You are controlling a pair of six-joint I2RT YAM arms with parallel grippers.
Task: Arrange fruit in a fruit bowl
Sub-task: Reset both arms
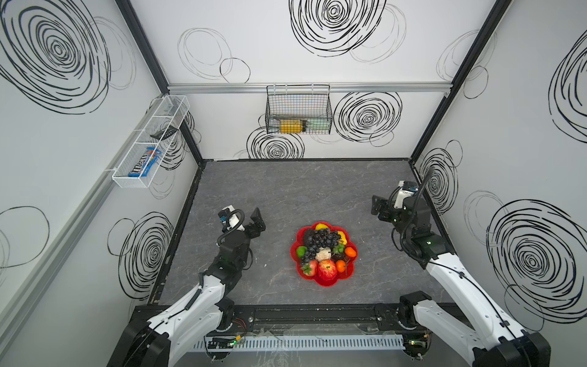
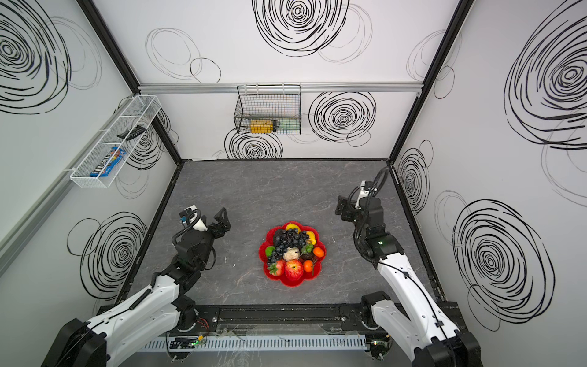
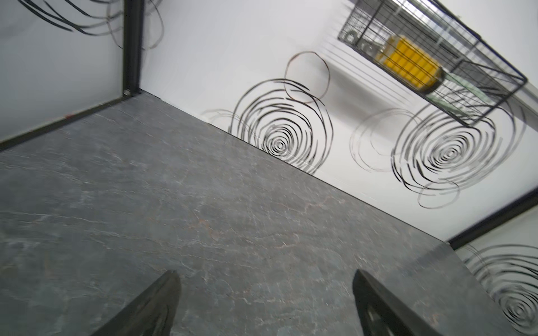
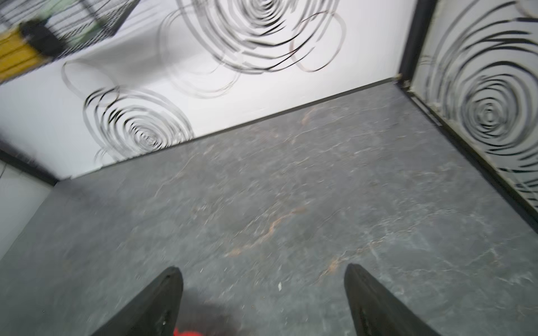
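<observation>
The fruit bowl (image 1: 327, 282) sits at about 6 o'clock on the worktop (image 1: 286, 197), taking the far wall as 12, and it looks full. The black grape bunch (image 1: 320, 240) lies across the middle, with its long axis running roughly from 1 to 7 o'clock. A lemon (image 1: 321, 226) sits at the far rim and a lime (image 1: 300, 252) at 9 o'clock. The beige piece (image 1: 324, 254) is near the centre, and the tangerines (image 1: 350, 252) are on the 3 to 5 o'clock side. The strawberry (image 1: 309, 267) and the red apple (image 1: 327, 268) lie side by side at the near rim. No loose fruit shows on the bare worktop in either top view, so the arranging appears to be finished or nearly so. The left claw (image 1: 259, 222) hangs well apart from the bowl with its jaws spread wide and nothing between them, which the left wrist view (image 3: 265, 275) confirms over bare stone. From it the bowl lies toward 4 o'clock. The right claw (image 1: 378, 208) is likewise spread wide and empty (image 4: 262, 267), and from it the bowl lies between 7 and 8 o'clock. Both claws point away toward the far wall, not at the fruit. They look about equally far from the bowl, so neither arm is clearly the nearer. However, a red sliver at the edge of the blurred right wrist view suggests that the bowl lies just behind the right claw. Since the bowl is round, any further tidying would depend on the slant of the grape bunch.
</observation>
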